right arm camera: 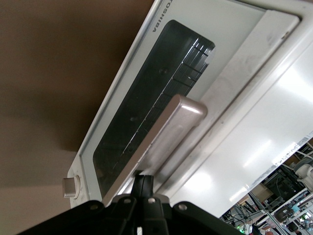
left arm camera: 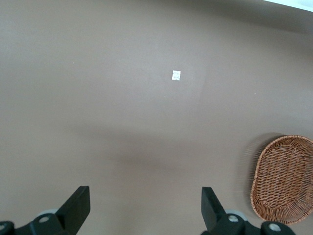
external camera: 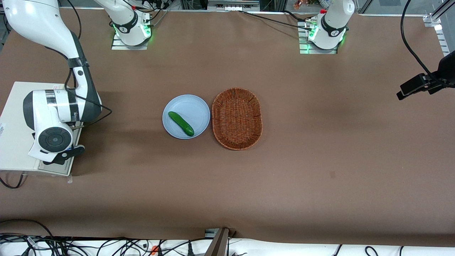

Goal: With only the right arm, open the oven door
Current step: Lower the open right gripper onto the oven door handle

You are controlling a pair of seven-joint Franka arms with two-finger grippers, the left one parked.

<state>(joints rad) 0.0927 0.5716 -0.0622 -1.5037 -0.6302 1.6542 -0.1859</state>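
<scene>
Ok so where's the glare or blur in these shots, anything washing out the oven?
Right wrist view: bright glare on the oven's top; oven door glass stays readable, gripper at its handle. Left wrist view: basket edge sharp, no blur. Front view: even light, soft shadow beside the right arm.

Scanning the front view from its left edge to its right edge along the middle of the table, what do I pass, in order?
Cream-white boxy toaster oven with the glossy white right arm over it, gripper at its front edge → round light-blue plate holding a green cucumber → oval brown wicker basket → black parked gripper.
</scene>
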